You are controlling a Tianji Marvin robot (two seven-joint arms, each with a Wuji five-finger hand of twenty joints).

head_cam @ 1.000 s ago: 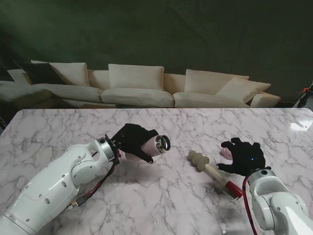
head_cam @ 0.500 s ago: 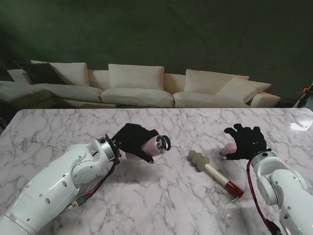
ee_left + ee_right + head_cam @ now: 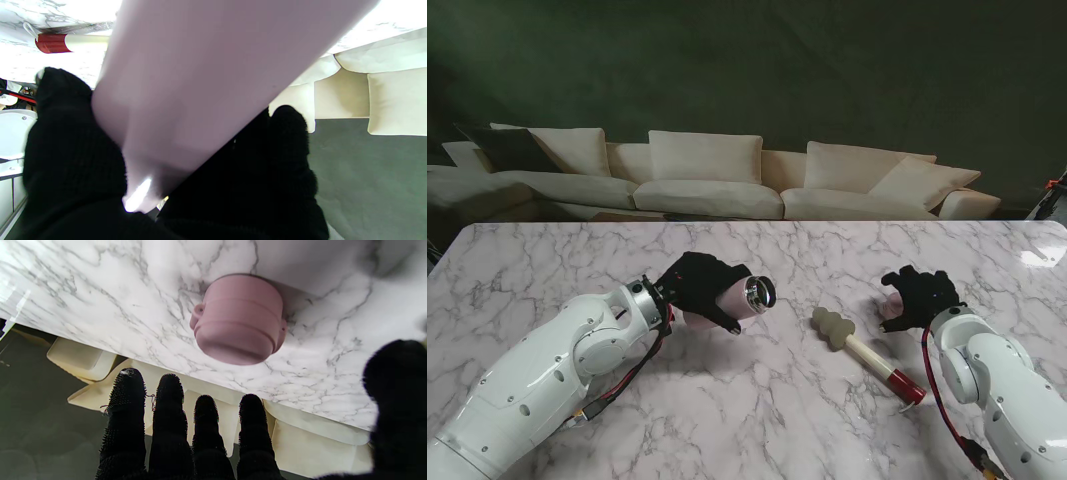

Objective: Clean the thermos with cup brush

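My left hand (image 3: pixel 699 285) is shut on the pink thermos (image 3: pixel 745 296) and holds it off the table, tilted, with its open steel mouth facing right. In the left wrist view the thermos body (image 3: pixel 206 83) fills the frame between my gloved fingers (image 3: pixel 73 160). The cup brush (image 3: pixel 857 348) lies flat on the marble, sponge head toward the thermos and red handle end (image 3: pixel 53 43) nearer to me. My right hand (image 3: pixel 919 297) is open to the right of the brush, fingers (image 3: pixel 186 433) spread just short of the pink thermos lid (image 3: pixel 238 320), not touching it.
The white marble table (image 3: pixel 777 420) stretches across the stand view. A cream sofa (image 3: pixel 707 180) stands beyond its far edge. A bright glare patch lies at the table's far right corner.
My right hand has moved away from me toward the pink lid. The brush stays on the table. The left hand with the thermos has barely moved.
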